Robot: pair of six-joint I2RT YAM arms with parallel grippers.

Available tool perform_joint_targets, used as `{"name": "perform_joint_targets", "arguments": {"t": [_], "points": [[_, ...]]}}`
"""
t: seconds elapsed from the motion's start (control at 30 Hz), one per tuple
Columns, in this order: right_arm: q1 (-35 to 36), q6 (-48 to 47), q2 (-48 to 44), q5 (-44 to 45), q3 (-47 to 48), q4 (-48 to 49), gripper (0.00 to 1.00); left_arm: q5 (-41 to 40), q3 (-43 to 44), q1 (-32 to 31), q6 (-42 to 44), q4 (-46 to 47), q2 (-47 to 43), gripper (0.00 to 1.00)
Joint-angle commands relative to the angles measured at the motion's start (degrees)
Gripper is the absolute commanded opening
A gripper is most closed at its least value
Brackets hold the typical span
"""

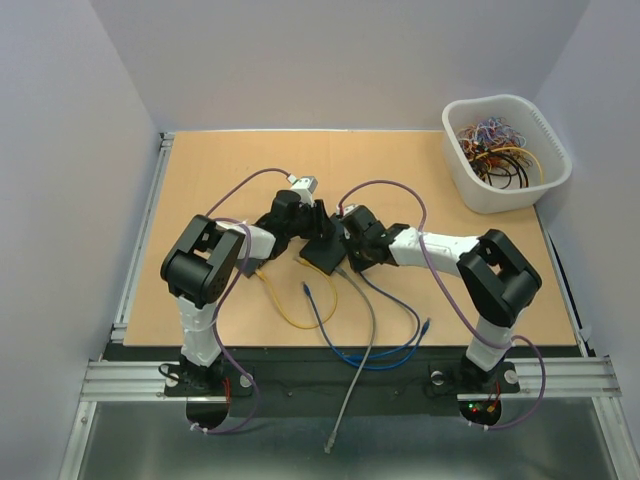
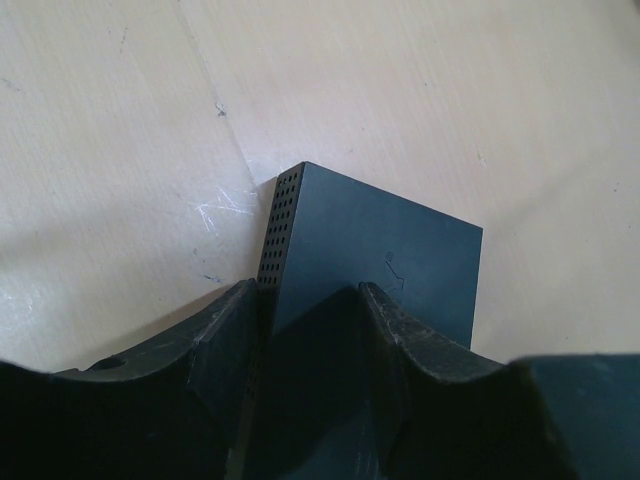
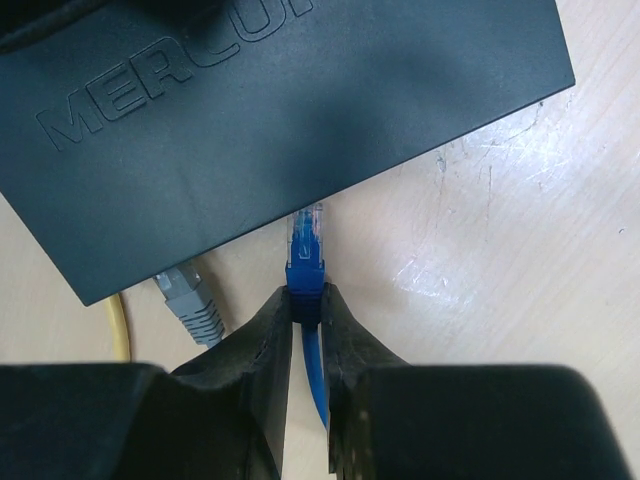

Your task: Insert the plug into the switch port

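Plug [image 3: 306, 250], clamped in the right gripper [image 3: 306, 297], sits mid-frame just short of the switch [image 3: 280, 110]; left gripper [image 2: 308, 295] straddles the switch, grip unclear. Alignment seems underway; next, a straight push into the port.

place: robot lab cell | cues: white walls [image 1: 330, 60], railed table [image 1: 220, 165], cable bin [image 1: 497, 200]

Left arm [image 1: 205, 265]: elbow raised, forearm reaching forward and inward toward the middle. Left gripper [image 2: 310, 300]: jaws stand partly apart (whether they bear on anything between them cannot be confirmed). Right arm [image 1: 490, 270]: elbow raised, forearm stretched leftward, wrist low. Right gripper [image 3: 307, 300]: fingers nearly together, pinching the blue plug [image 3: 306, 250] by its rear. The two grippers sit near each other, not touching.
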Motion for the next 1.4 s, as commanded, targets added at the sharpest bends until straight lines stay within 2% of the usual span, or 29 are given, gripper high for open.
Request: {"name": "perform_joint_targets", "arguments": {"t": [0.0,0.43,0.67,0.83,1.1,1.37], "points": [[0.7,-0.64,0.79,-1.67,3.63,0.23,0.01,1.94,1.61,-0.62,1.32,0.22,-0.15,0.53],[4.12,0.41,3.07,-0.79,9.42,-1.52,0.0,1.24,0.29,-1.06,0.09,0.04,2.3,0.52],[4.74,-0.12,4.57,1.22,9.87,-1.53,0.0,1.77,-1.03,-1.33,0.97,0.13,0.72,0.52],[4.74,-2.66,2.99,6.4,8.38,0.14,0.01,5.28,-1.2,-1.42,3.42,0.92,1.6,0.5],[4.65,-6.53,-0.79,6.68,6.18,4.45,0.0,10.9,-1.82,-1.77,3.96,3.56,2.66,0.48],[3.51,-7.94,1.14,6.33,6.18,7.0,0.0,11.61,-2.26,-3.17,2.55,4.26,3.01,0.48]]}}
